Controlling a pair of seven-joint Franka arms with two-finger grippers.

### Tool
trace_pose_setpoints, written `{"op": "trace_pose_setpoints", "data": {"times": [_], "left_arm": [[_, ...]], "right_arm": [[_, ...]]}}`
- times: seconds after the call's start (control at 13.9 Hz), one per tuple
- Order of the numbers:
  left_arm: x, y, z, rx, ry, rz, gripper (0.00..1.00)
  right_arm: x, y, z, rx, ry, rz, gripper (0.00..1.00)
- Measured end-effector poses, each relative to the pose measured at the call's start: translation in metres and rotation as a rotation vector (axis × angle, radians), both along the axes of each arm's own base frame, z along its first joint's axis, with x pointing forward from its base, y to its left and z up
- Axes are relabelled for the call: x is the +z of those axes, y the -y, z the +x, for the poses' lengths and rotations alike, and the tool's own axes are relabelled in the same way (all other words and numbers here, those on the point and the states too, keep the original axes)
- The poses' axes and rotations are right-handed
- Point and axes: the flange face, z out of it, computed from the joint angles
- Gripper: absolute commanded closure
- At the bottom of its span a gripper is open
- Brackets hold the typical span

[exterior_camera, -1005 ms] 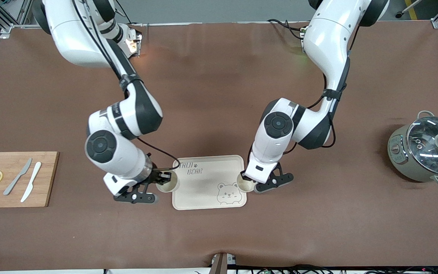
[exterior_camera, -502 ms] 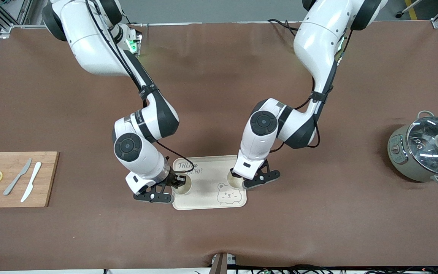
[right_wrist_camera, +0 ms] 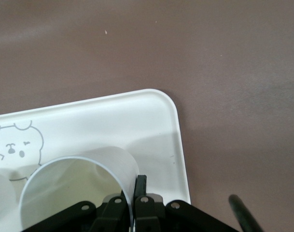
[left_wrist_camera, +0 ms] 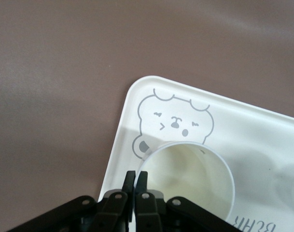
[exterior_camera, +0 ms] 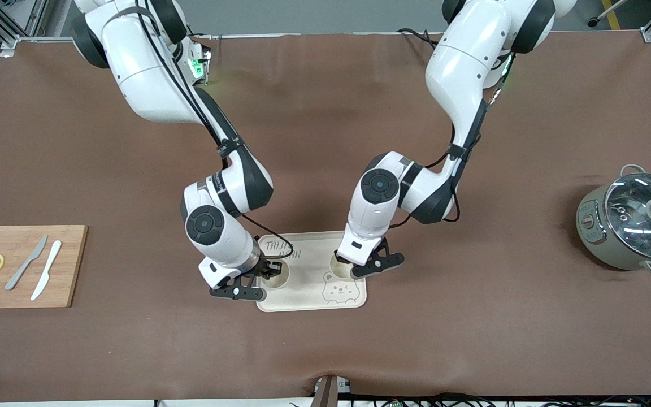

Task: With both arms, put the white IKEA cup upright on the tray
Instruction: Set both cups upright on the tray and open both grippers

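Cups upright over the tray (exterior_camera: 308, 297): left gripper (left_wrist_camera: 135, 181) and right gripper (right_wrist_camera: 135, 187) each pinch a rim, seemingly just above its floor.

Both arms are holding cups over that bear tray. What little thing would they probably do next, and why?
Probably lower a touch and let go. The left pincer and the right pincer are each shut on the rim of an upright white cup, both over the tray. Whether the cups already rest on it cannot be told.
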Motion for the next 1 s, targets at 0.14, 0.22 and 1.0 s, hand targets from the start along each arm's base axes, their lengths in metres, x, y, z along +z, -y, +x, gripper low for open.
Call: {"op": "trace_pose_setpoints", "data": {"times": [0.14, 0.22, 1.0], "left_arm": [[-0.005, 0.003, -0.003, -0.006, -0.003, 0.002, 1.0], [-0.008, 0.004, -0.003, -0.007, -0.004, 0.004, 1.0], [-0.011, 0.005, -0.003, -0.008, 0.002, -0.001, 0.39]], "right_arm": [[-0.011, -0.002, -0.001, 0.001, 0.0, -0.001, 1.0], [-0.017, -0.004, -0.002, 0.005, -0.003, -0.004, 1.0], [-0.026, -0.002, 0.0, 0.001, 0.013, -0.008, 0.56]]}}
